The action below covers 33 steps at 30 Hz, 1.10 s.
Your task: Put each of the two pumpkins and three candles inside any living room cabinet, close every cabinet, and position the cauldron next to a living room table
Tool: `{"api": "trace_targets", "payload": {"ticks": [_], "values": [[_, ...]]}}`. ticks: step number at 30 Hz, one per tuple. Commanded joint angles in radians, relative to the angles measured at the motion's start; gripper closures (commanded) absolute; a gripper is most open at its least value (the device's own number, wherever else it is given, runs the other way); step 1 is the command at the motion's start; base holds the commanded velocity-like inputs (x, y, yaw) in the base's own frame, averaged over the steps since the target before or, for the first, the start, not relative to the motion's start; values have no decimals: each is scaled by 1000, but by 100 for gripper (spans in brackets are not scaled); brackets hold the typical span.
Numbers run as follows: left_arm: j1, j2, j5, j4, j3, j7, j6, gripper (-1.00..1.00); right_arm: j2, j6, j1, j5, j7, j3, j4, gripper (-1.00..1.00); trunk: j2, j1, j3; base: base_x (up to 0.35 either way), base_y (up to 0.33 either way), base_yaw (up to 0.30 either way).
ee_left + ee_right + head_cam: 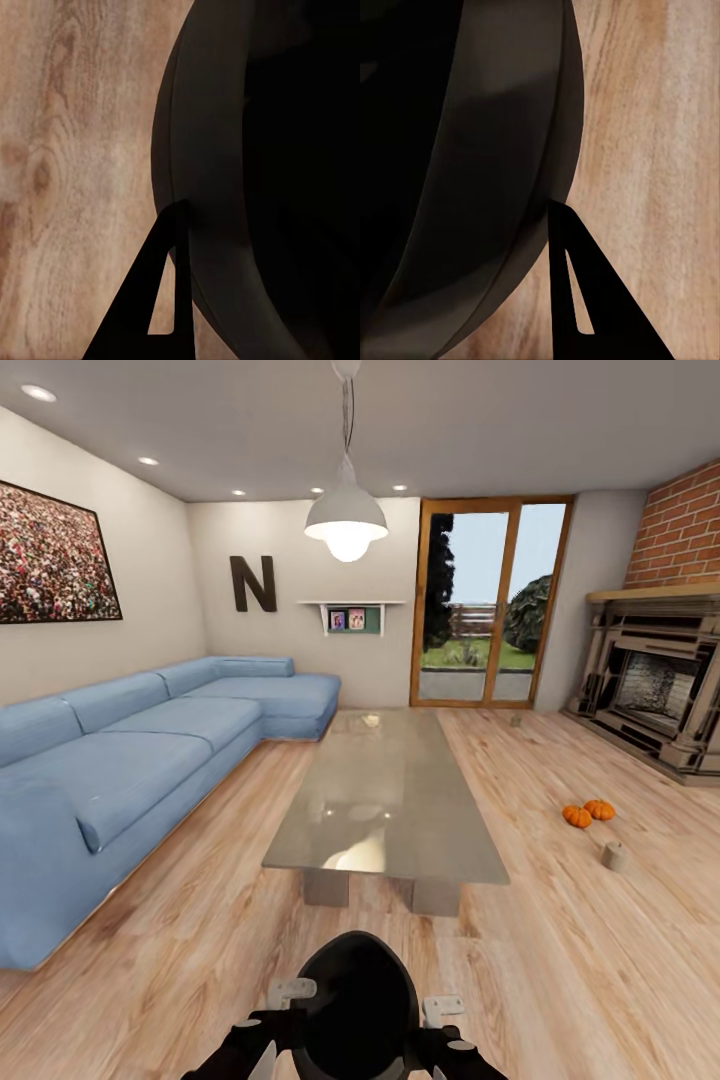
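The black cauldron [355, 1000] hangs low in front of me, held between both arms above the wood floor. My left gripper [291, 994] grips its left rim and my right gripper [444, 1010] grips its right rim. Each wrist view has one dark finger [161, 300] [585, 300] pressed against the cauldron's outer wall [225, 150] [487, 172]; the other finger is hidden in the dark. Two orange pumpkins [577, 816] [600, 809] lie side by side on the floor at the right. A pale candle [615, 855] stands just in front of them, and another small candle [516, 720] is near the glass door. The cabinet is out of view.
A long glass-topped coffee table [385, 800] stands straight ahead. A blue corner sofa [120, 750] runs along the left wall. A fireplace [660, 690] under brick is at the right. Open floor lies on both sides of the coffee table.
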Motion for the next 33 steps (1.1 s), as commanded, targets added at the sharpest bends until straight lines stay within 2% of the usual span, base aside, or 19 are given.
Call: {"api": "trace_targets", "payload": {"ticks": [1, 17, 33], "values": [[0, 0, -4, -5, -8, 9, 0, 100, 1, 5, -1, -18, 3, -3, -1, 100, -1, 0, -1, 22, 0, 0], [0, 0, -4, -5, -8, 9, 0, 100, 1, 5, -1, -18, 3, -3, -1, 100, -1, 0, -1, 90, 0, 0], [0, 0, -4, -5, -8, 9, 0, 100, 1, 5, -1, -18, 3, -3, -1, 100, -1, 0, -1, 8, 0, 0]]}}
